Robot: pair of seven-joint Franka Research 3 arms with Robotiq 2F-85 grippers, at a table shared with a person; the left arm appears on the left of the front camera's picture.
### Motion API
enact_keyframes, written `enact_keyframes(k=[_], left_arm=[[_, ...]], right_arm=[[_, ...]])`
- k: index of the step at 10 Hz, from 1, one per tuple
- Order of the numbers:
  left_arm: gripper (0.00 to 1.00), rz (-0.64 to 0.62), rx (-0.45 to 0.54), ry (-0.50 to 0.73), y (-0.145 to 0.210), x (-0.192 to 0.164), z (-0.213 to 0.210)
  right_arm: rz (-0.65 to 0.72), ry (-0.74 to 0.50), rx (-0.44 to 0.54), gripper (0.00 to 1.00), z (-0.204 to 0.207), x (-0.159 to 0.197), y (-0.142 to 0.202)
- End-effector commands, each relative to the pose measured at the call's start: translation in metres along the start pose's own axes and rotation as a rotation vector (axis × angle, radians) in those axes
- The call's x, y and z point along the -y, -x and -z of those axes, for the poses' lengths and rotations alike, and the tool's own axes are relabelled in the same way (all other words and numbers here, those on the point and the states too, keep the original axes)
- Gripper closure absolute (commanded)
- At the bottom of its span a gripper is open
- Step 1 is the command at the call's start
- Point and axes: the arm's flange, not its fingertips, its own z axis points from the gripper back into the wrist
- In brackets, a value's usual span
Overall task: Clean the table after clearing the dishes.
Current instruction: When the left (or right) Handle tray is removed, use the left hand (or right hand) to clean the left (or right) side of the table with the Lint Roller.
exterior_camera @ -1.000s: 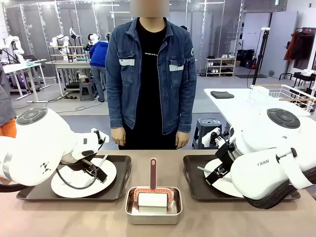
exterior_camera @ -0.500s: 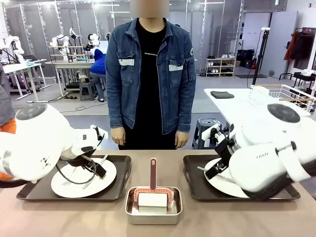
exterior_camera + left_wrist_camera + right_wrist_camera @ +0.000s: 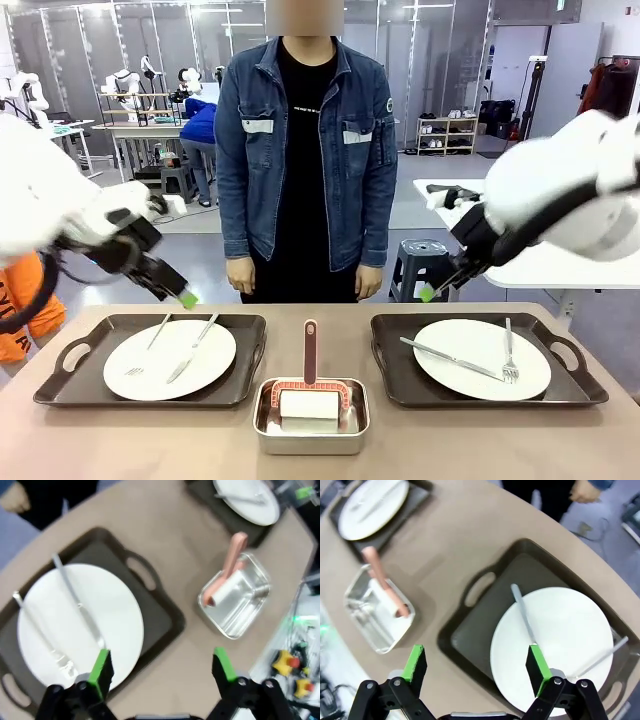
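Two white plates lie on dark trays on the beige table (image 3: 150, 440). The left plate (image 3: 170, 358) carries a fork and a knife, and so does the right plate (image 3: 482, 358). My left gripper (image 3: 181, 294) hangs open in the air above the left tray's far edge. My right gripper (image 3: 429, 292) hangs open above the right tray's far left corner. In the left wrist view, the open left gripper (image 3: 162, 669) looks down on the plate (image 3: 80, 620) and its tray (image 3: 160, 615). From the right wrist, the open right gripper (image 3: 476, 664) is above its plate (image 3: 552, 645) and tray (image 3: 470, 630). Neither holds anything.
A small steel pan (image 3: 310, 412) with a pink-handled white tool sits between the trays at the near edge, also seen as the pan (image 3: 235, 600) and the pan (image 3: 377, 607). A person in a denim jacket (image 3: 305, 150) stands at the far side, hands down.
Both arms have lifted up and outward from low over the plates, so both plates with their cutlery now show in full. Both grippers stayed open.
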Motion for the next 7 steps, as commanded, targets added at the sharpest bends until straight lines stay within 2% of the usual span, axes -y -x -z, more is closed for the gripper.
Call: enact_keyframes(k=[1,2,3,4,7], left_arm=[[0.00,-0.091,0.045,0.240,0.020,-0.042,-0.040],[0.00,-0.136,0.137,0.364,0.037,-0.063,-0.068],[0.00,-0.171,0.230,0.422,0.058,-0.078,-0.090],[0.00,-0.215,0.290,0.464,0.086,-0.093,-0.106],[0.00,-0.427,0.512,0.552,0.188,-0.143,-0.151]], right_arm=[[0.124,-0.259,-0.002,0.00,-0.022,0.041,0.012],[0.236,-0.451,0.009,0.00,-0.037,0.067,0.025],[0.315,-0.597,0.066,0.00,-0.052,0.089,0.044],[0.377,-0.663,0.147,0.00,-0.066,0.108,0.068],[0.568,-0.719,0.342,0.00,-0.111,0.179,0.166]])
